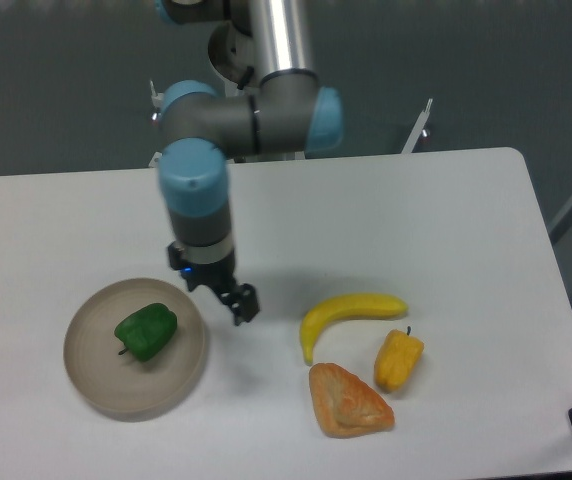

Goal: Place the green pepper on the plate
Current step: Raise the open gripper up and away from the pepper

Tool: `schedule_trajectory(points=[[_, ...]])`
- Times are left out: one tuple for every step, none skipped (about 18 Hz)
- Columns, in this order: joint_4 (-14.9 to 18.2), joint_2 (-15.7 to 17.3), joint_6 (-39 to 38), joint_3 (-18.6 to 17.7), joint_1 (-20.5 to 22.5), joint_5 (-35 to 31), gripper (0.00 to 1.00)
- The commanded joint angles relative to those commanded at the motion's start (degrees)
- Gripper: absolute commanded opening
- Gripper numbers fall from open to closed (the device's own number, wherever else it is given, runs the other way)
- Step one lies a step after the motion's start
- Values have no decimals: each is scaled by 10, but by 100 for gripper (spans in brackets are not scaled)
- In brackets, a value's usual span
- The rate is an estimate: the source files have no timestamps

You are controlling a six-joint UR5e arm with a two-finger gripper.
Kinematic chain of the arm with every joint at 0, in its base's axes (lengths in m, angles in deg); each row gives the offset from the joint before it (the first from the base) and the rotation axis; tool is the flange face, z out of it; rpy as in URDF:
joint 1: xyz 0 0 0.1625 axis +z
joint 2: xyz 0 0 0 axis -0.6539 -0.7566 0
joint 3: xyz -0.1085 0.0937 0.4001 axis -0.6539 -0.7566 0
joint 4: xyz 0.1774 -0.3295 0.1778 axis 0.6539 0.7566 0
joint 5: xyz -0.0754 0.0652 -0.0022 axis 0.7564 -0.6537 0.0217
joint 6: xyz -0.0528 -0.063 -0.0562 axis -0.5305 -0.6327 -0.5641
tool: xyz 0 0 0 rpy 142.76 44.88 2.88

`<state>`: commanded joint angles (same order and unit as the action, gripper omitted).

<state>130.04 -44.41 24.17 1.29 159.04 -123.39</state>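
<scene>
Nearest the lens lies a tan, wedge-shaped pastry (349, 401) on the white table (446, 230); taking the round, matte beige-grey plate (91, 380) as landmark, the pastry sits well to its right; just beyond the pastry lie a small orange-yellow pepper (398, 360) and a curved yellow banana (349, 315), both also right of the plate; the glossy bright-green bell pepper (147, 331) rests inside the plate, near its middle, its dark stem pointing left; the black two-finger gripper (241, 306) hangs just off the plate's right rim, apart from the pepper, holding nothing; its fingers are spread wide; the grey-and-blue arm (201, 180) rises behind the plate.
</scene>
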Motion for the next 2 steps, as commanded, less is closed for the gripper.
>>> schedule_trajectory(points=[[0, -1, 10, 0, 6, -1, 100], [-1, -2, 17, 0, 11, -3, 100]])
